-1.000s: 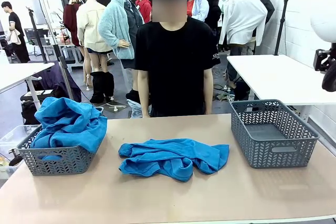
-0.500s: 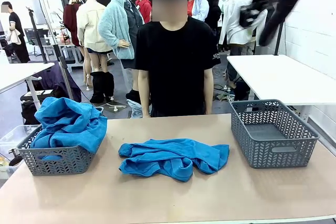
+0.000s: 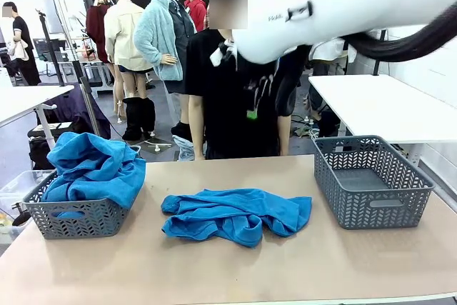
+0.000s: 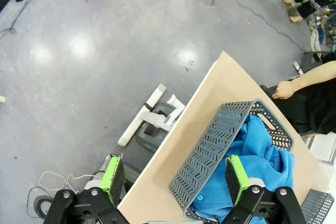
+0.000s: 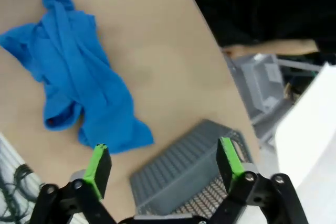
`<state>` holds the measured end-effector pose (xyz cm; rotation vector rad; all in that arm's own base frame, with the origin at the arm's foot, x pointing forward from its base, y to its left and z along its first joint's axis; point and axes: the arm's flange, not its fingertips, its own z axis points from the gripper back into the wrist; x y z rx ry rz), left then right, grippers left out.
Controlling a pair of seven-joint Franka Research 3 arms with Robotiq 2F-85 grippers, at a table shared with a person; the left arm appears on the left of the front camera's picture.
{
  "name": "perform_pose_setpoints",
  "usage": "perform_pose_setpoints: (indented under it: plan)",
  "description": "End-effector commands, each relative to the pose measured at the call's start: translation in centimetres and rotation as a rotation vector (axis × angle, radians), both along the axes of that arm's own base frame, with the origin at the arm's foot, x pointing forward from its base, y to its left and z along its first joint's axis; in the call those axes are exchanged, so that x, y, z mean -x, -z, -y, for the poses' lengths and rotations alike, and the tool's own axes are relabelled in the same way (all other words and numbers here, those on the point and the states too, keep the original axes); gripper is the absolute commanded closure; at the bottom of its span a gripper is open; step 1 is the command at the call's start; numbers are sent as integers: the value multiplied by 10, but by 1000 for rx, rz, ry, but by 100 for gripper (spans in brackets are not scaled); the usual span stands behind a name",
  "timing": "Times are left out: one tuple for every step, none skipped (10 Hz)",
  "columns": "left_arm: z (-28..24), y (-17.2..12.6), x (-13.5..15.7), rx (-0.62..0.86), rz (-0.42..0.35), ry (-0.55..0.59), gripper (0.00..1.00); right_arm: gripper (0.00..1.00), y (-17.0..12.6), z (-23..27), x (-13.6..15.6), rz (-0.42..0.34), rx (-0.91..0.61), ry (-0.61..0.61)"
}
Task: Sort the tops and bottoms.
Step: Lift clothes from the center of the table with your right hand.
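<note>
**Sorting station: right arm newly across the upper frame**

Item 1. Right arm [image 3: 343, 5]: white, now spans the top of the front view from the right edge toward the centre, partly covering the person in a black T-shirt [image 3: 228, 105] at the far side. Half a second ago only its end showed at the upper right; a second ago merely a sliver at the right edge.

Item 2. Right gripper [image 5: 163, 163]: fingers spread wide, green pads [image 5: 98, 162] well apart, nothing between them. It hangs high above the surface [image 5: 157, 56], to the left of the empty grey basket [image 5: 184, 171].

Item 3. Left gripper [image 4: 173, 179]: fingers spread, holding nothing, high over the table corner (floor visible beyond).

Item 4. Blue shirt, loose [image 3: 235, 216]: crumpled at the middle of the surface, between the two baskets, touching neither. Position unchanged across all three front views.

Item 5. Blue shirt, binned [image 3: 93, 169]: heaped in the left grey basket [image 3: 75, 219], spilling over its rim. Unchanged.

Item 6. Right-hand grey basket [image 3: 371, 180]: unchanged.
</note>
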<state>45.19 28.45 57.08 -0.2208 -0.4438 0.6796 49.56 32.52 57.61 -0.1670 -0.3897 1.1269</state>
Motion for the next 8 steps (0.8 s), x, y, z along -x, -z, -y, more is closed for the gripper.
perform_pose_setpoints:
  plan:
    - [-1,-1,1,-10,1,1,0,0,31,9,-1,-49,-28,-1]
    - [-1,-1,1,-10,1,1,0,0,47,7,0,-66,-27,13]
    - [-1,-1,1,-10,1,1,0,0,23,-2,-7,-34,-10,-6]
    - [-1,-1,1,-10,1,1,0,0,23,-2,-7,-34,-10,-6]
    - [-1,-1,1,-10,1,1,0,0,23,-2,-7,-34,-10,-6]
    - [-1,-1,1,-10,1,1,0,0,23,-2,-7,-34,-10,-6]
    - [-1,-1,1,-10,1,1,0,0,28,-4,-8,-37,-15,-6]
    - [-1,-1,1,-10,1,1,0,0,44,-17,-27,-106,-32,-75]
